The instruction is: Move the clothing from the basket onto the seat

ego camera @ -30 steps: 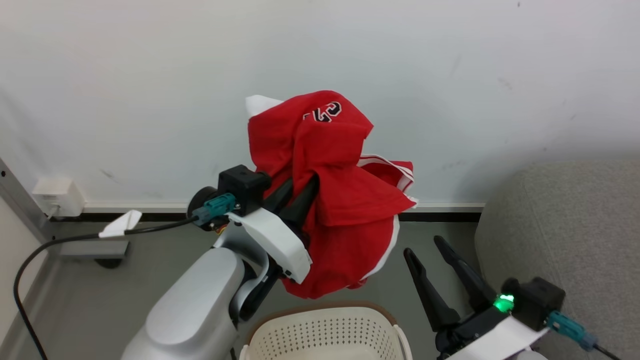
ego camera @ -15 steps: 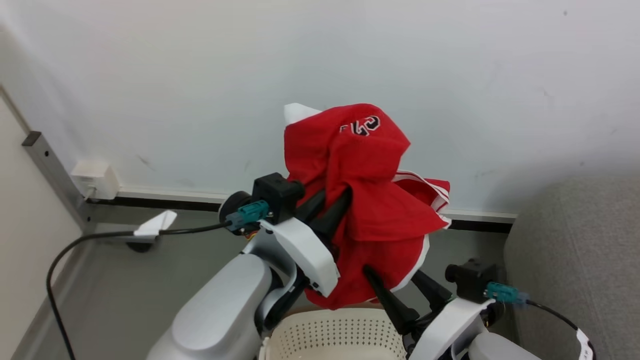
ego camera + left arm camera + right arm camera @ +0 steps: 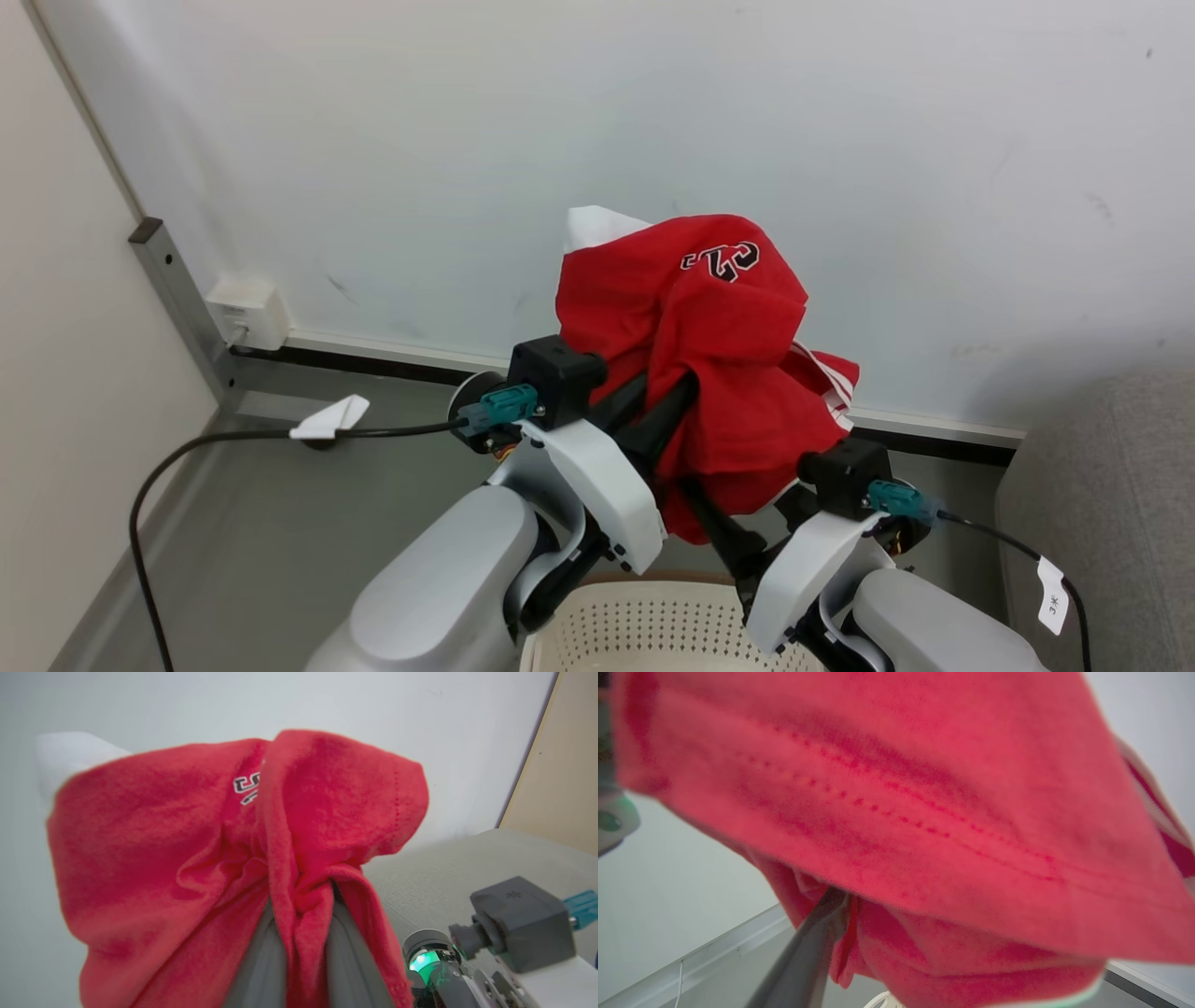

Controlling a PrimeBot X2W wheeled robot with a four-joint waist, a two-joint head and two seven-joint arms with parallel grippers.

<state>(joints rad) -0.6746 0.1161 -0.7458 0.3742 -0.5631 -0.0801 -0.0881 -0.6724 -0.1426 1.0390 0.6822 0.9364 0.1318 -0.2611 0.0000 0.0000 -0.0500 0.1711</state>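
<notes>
The bright red clothing (image 3: 719, 345) hangs bunched in the air above the basket (image 3: 644, 621), its black-and-white emblem on top. My left gripper (image 3: 667, 397) is shut on it: in the left wrist view a fold of the clothing (image 3: 299, 891) is pinched between the two grey fingers (image 3: 261, 961). My right gripper (image 3: 717, 523) reaches up under the lower hem. One dark finger (image 3: 808, 947) stands left of centre against the clothing (image 3: 924, 812); the other finger is hidden by fabric. The grey seat (image 3: 1111, 485) lies at the right.
A white wall stands close behind the clothing. A wall socket box (image 3: 247, 313) and a metal post (image 3: 177, 299) are at the left, and a black cable (image 3: 233, 439) runs over the grey floor (image 3: 280, 532).
The head camera has swung, shifting the whole picture. My right gripper has moved sideways and a little down, in under the hanging clothing. The left gripper keeps its hold.
</notes>
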